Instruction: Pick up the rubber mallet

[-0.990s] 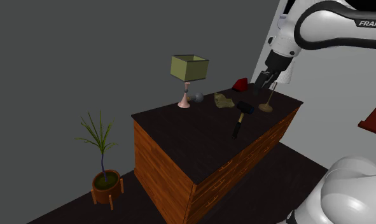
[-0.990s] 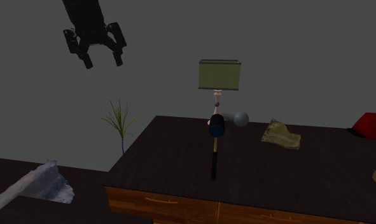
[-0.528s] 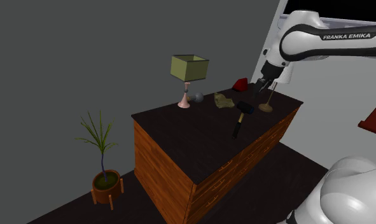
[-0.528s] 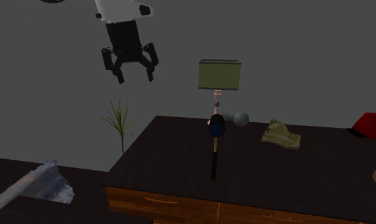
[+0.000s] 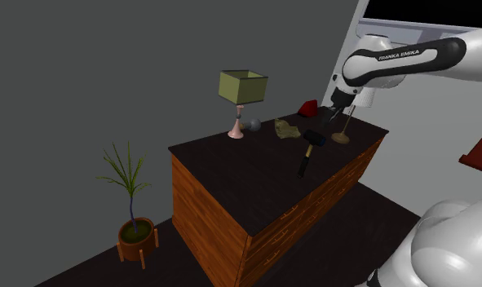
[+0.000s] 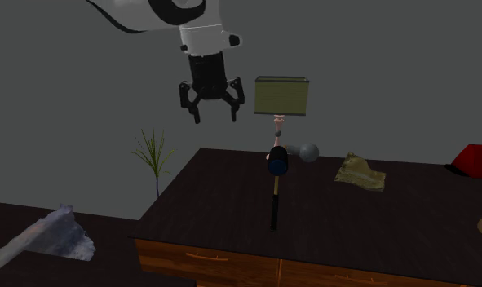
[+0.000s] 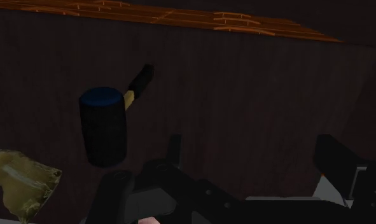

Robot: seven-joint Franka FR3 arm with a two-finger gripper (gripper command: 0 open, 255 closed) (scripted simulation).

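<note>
Mallet [image 7: 104, 130] handle dim, gripper [image 6: 215, 117] spread aloft

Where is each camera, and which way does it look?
Shoulder view: beside the arm's base, looking down over the dresser; arm and pincer show.
Second exterior view: at the dresser's drawer side, facing the lamp; the open pincer shows.
Wrist view: on the hand, looking down at the mallet; black fingers show.
All share the mallet.
</note>
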